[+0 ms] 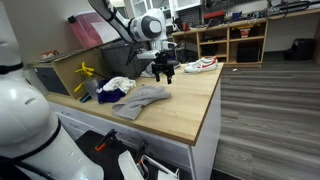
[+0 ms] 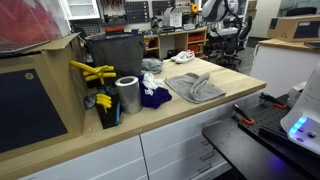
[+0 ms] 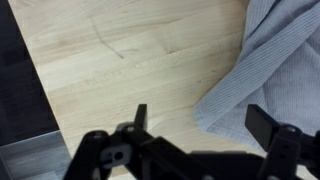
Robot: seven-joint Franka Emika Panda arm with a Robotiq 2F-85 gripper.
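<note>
In the wrist view my gripper (image 3: 200, 128) is open above the wooden worktop (image 3: 120, 60), with one finger on bare wood and the other over a grey ribbed cloth (image 3: 272, 55). A corner of the cloth lies under the gap between the jaws, and nothing is held. In both exterior views the grey cloth (image 1: 142, 98) (image 2: 195, 87) lies crumpled in the middle of the worktop. In an exterior view the gripper (image 1: 160, 68) hangs just behind the cloth.
Beside the grey cloth lie a white and blue garment (image 1: 118, 86) and a dark blue cloth (image 2: 152, 96). A white shoe (image 1: 200, 65) sits at the far end. A metal can (image 2: 127, 95), yellow tools (image 2: 92, 72) and a black bin (image 2: 115, 52) stand close by. The worktop edge (image 3: 40, 110) drops to dark floor.
</note>
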